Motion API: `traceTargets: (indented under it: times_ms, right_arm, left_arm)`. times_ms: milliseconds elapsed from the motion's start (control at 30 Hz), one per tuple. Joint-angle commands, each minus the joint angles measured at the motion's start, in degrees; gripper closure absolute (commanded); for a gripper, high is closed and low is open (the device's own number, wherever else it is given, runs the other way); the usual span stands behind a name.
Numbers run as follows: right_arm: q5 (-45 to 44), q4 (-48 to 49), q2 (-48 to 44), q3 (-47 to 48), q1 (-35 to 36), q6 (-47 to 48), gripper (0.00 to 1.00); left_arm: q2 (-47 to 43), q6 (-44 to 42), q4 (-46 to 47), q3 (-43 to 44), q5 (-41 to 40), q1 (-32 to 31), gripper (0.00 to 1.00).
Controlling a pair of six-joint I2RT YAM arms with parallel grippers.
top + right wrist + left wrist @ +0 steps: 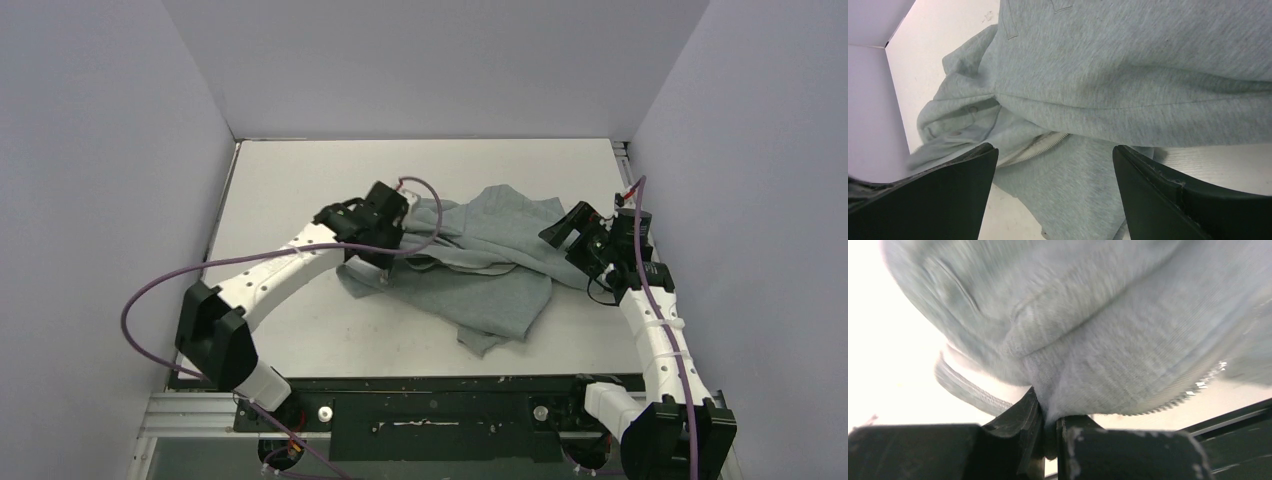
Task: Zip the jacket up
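The light grey jacket (pixel 480 265) lies crumpled in the middle of the table. My left gripper (pixel 372 262) is at its left edge, shut on a fold of the jacket (pixel 1098 340) near the ribbed hem; pale zipper teeth (pixel 1193 392) run along the edge to the right of the pinch. My right gripper (pixel 567 232) hovers at the jacket's right side, open and empty. In the right wrist view the jacket (pixel 1128 80) fills the frame, and a short stretch of the pale zipper (pixel 1040 145) shows between my fingers (pixel 960 185).
The white table (pixel 300 180) is walled by pale lilac panels on three sides. A purple cable (pixel 160 290) loops off the left arm. A black rail (pixel 450 400) runs along the near edge between the arm bases.
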State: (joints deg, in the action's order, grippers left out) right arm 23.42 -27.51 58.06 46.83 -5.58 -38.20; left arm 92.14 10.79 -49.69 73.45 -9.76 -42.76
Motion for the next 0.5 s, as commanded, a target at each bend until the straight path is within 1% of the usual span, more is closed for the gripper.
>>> traceTargets:
  times_ms: [0,133,200,367,433,467]
  right_arm:
    - [0.27,1.47,-1.48,1.68,-0.30,-1.35,0.13]
    - [2.04,2.63,-1.55,0.95,-0.22,-2.42,0.16]
    - [3.30,3.16,-1.68,0.58,-0.22,-2.92,0.18]
    - [4.85,3.20,-2.86,-0.11,-0.06,-3.33,0.21]
    - [6.03,3.28,-3.35,-0.39,0.00,-3.25,0.28]
    - [7.67,3.63,-3.53,-0.68,0.07,-3.51,0.35]
  left_arm:
    - [-9.33,2.26,6.04,9.09,9.46,6.37,1.00]
    - [-10.93,5.10,8.84,12.57,18.64,13.04,1.00]
    - [-10.91,6.07,10.45,13.38,22.14,15.29,1.00]
    - [-9.54,5.62,11.74,13.37,23.63,16.47,1.00]
    - [-9.13,5.57,12.12,13.01,24.25,16.77,1.00]
    - [-8.97,5.63,12.28,13.00,24.50,16.89,1.00]
